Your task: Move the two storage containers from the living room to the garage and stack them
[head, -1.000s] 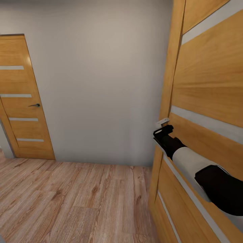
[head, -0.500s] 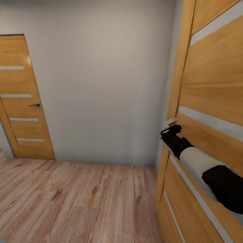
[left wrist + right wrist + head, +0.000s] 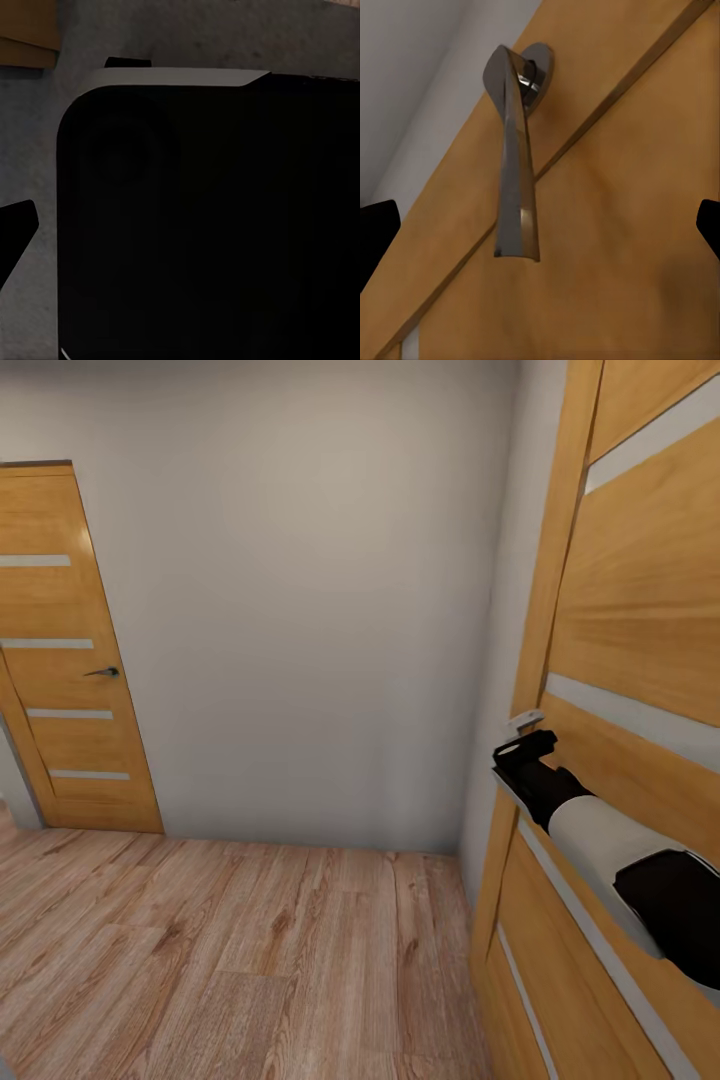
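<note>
Wooden door point(image 3: 640, 620) beside right gripper point(image 3: 522, 745); metal handle point(image 3: 516, 172) between open fingers.

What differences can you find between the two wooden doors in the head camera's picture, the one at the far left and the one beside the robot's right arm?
The far door stands shut and flat in its wall; the near door angles sharply across the view, its free edge toward the wall. The far door is seen almost whole; the near door runs off the picture. The right claw is at the near door; nothing is at the far door. Both are honey-coloured wood with pale horizontal strips and a metal lever handle.
</note>
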Tool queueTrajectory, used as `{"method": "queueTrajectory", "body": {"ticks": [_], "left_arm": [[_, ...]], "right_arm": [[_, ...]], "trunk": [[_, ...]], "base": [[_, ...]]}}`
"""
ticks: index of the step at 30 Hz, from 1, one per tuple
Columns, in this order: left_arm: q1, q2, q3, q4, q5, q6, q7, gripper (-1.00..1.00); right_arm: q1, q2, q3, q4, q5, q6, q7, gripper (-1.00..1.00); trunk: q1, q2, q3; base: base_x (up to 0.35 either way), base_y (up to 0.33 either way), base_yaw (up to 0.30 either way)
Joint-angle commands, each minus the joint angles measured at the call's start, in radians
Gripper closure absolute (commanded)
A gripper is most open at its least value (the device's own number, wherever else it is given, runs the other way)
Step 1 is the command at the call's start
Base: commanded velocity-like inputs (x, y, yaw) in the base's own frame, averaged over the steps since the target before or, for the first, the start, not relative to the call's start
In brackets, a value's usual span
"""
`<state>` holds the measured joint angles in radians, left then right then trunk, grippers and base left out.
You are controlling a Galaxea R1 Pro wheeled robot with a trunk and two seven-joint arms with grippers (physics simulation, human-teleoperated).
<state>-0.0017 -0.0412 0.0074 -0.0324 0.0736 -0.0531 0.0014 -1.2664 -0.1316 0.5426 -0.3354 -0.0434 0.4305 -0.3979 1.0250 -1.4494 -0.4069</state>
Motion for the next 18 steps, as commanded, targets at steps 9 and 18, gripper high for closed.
{"method": "queueTrajectory", "body": {"ticks": [9, 18], "left_arm": [[0.000, 0.000, 0.000, 0.000, 0.008, -0.002, 0.000, -1.00], [0.000, 0.000, 0.000, 0.000, 0.008, -0.002, 0.000, -1.00]], "right_arm": [[-0.001, -0.016, 0.001, -0.001, 0.005, 0.011, -0.007, -1.00], [-0.001, -0.036, -0.007, -0.001, 0.005, 0.010, -0.007, -1.00]], "trunk": [[0.000, -0.001, -0.001], [0.000, -0.001, -0.001]], "base": [[0.000, 0.000, 0.000], [0.000, 0.000, 0.000]]}}
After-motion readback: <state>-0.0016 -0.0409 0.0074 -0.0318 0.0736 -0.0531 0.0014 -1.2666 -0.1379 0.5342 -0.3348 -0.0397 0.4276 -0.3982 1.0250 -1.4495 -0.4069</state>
